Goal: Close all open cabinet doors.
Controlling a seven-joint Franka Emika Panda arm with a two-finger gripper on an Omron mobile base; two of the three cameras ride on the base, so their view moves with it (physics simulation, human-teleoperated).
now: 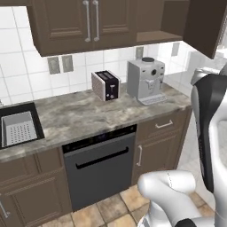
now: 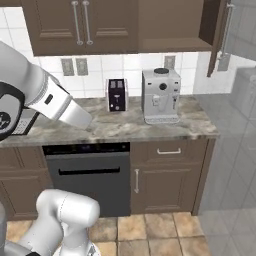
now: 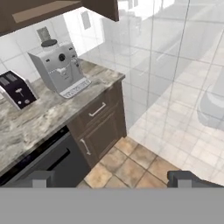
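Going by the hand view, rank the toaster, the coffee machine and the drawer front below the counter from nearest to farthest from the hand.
1. Drawer front, under the edge of the counter, closest to the hand.
2. Coffee machine, on the counter near its end, behind the drawer front.
3. Toaster, farther along the counter, by the view's left edge.

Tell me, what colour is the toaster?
The toaster is black with silvery sides, seen best in the left base view.
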